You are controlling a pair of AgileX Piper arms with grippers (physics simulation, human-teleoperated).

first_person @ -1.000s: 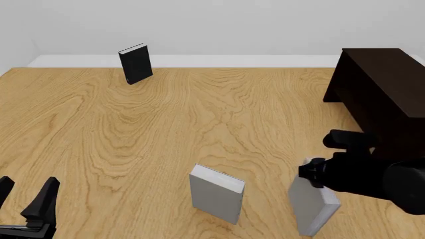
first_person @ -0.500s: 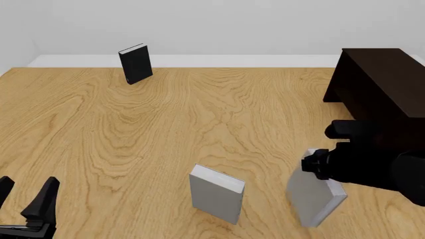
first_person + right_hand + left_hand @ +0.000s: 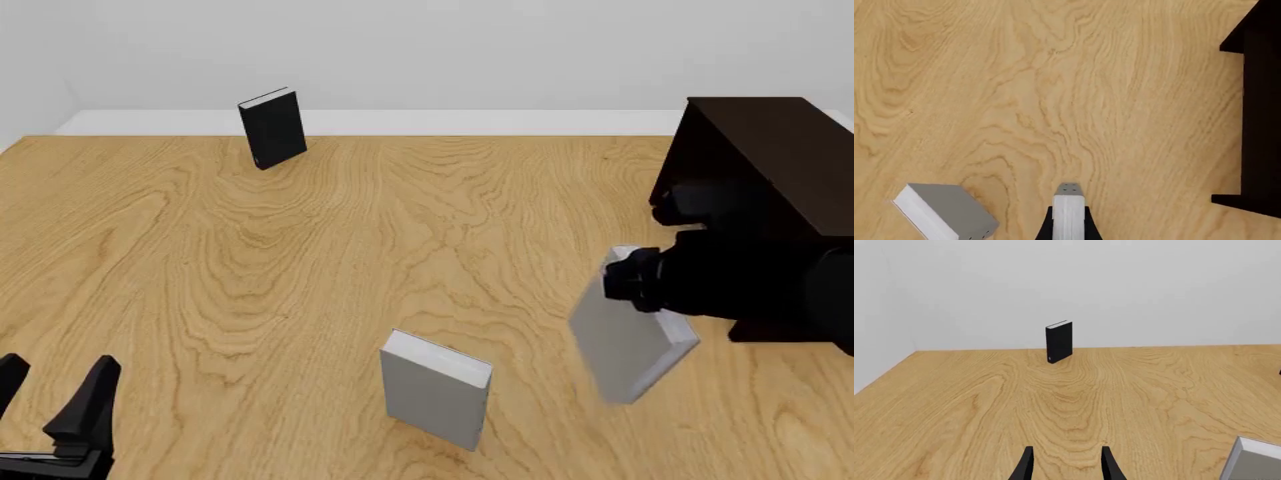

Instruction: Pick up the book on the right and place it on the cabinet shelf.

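The book [image 3: 627, 345], a slim light-grey hardcover, hangs tilted above the table with my right gripper [image 3: 625, 282] shut on its upper end. In the right wrist view its white page edge [image 3: 1069, 216] runs between the two dark fingers. The very dark brown cabinet [image 3: 774, 170] stands just behind and to the right of that arm, and also shows in the right wrist view [image 3: 1261, 115]. Its shelf recess cannot be made out in the front view. My left gripper [image 3: 51, 398] rests open at the near left corner, its fingers [image 3: 1026, 466] holding nothing.
A squatter grey book [image 3: 434, 388] stands upright near the front middle, left of the held book, and shows in both wrist views [image 3: 944, 212] [image 3: 1254, 462]. A black book [image 3: 272, 128] stands at the far left by the back wall [image 3: 1059, 341].
My right gripper has lifted the book off the table and carried it up and away towards the cabinet, tilting it further. The left arm has not moved.
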